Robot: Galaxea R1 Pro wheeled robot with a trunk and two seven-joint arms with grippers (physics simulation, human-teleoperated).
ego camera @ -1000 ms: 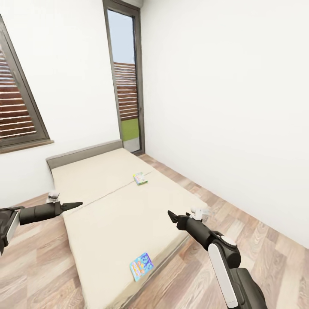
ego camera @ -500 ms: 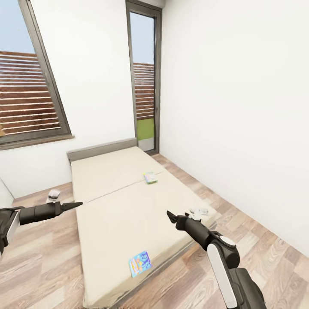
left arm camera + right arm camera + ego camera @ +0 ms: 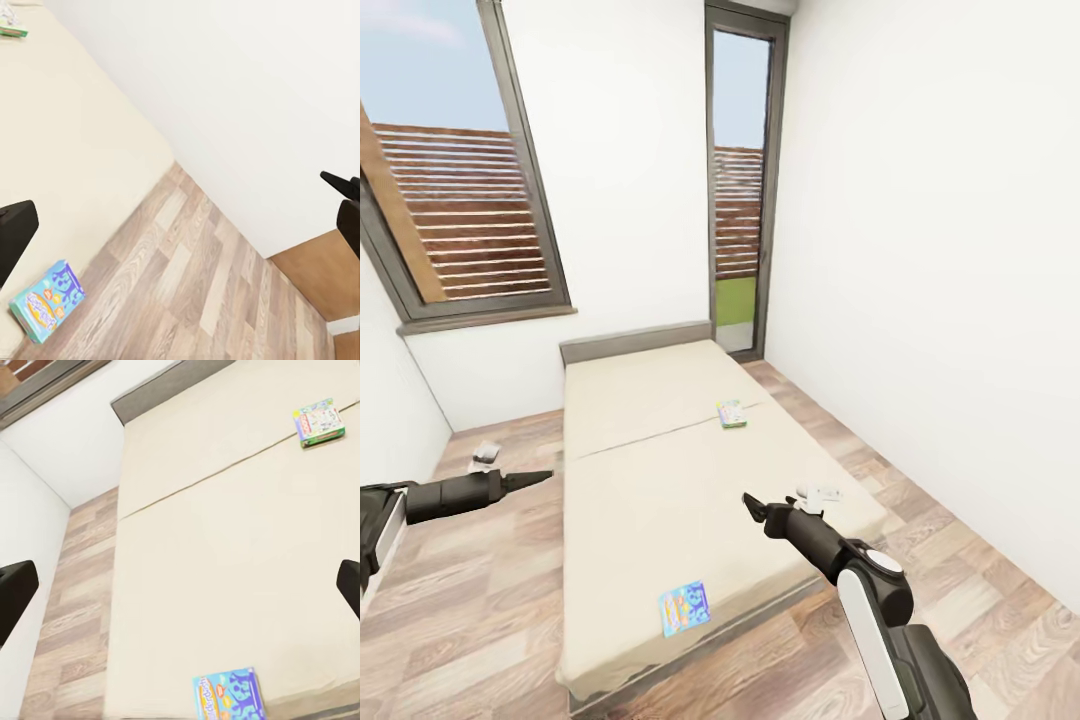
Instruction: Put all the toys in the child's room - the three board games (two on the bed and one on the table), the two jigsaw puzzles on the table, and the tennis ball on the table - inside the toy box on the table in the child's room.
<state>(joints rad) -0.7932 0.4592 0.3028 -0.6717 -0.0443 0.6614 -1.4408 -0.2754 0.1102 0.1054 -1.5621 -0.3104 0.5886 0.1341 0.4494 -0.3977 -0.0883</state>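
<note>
Robot faces bed (image 3: 660, 470), arms raised clear for approach. Blue game (image 3: 686, 607) near bed's foot edge, easiest first reach; green-edged game (image 3: 732, 414) mid-bed, far side. Left fingers (image 3: 22, 225), right fingers (image 3: 15, 585) wide, empty.

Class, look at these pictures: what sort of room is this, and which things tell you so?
Probably a bedroom: a low bed with a beige mattress, two board games lying on it, and a window.

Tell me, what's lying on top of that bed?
Two board games lie on the bed: a blue one near the foot edge and a green-edged one toward the headboard. Anything beneath the bed is hidden.
</note>
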